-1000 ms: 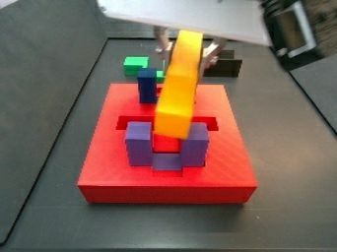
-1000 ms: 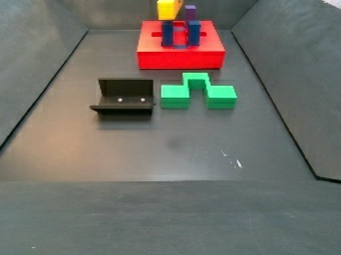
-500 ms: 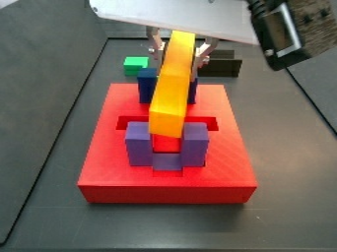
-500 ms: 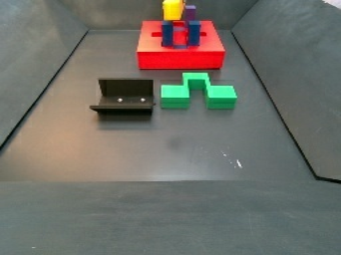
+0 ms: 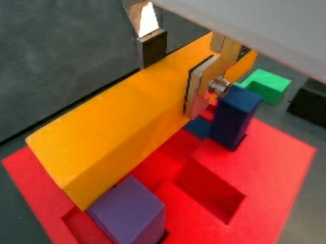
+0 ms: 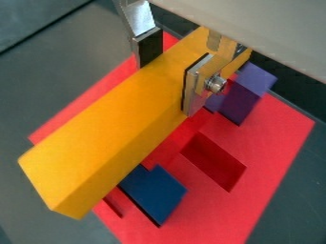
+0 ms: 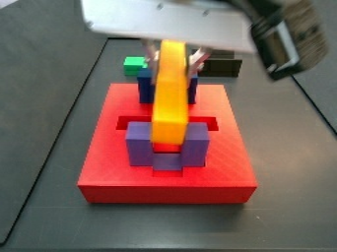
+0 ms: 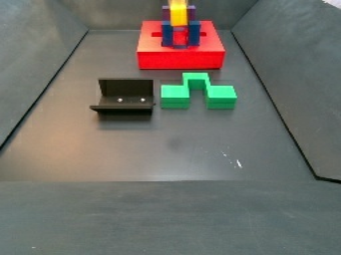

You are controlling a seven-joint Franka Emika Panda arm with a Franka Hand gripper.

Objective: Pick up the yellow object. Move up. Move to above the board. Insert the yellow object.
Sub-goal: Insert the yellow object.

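- The pincer (image 5: 178, 59) is above the board (image 7: 105, 162) and it grips the yellow object (image 5: 121, 129) near the far end of the bar; in both wrist views the silver fingers (image 6: 200, 81) press on the two flat sides of the yellow object (image 6: 109, 143).
- In a side view the yellow object (image 7: 170, 94) is held in the air over the middle of the board, about level, and its near end is above the gap between the two purple blocks (image 7: 140, 145) at the front of the board.
- In a wrist view a blue block (image 5: 232, 119) stands upright on the board just beside the held end of the bar, and a purple block (image 5: 128, 212) stands near the free end.
- Open recessed slots (image 6: 214, 162) are visible in the red surface beside the bar.
- In a side view the board (image 8: 150, 58) lies at the far end of the dark table (image 8: 173, 149).
- A green notched block (image 8: 197, 93) lies on the table near the board, and the fixture (image 8: 124, 97) stands just beside this green block, apart from it.
- A black block (image 7: 223, 68) lies behind the board.
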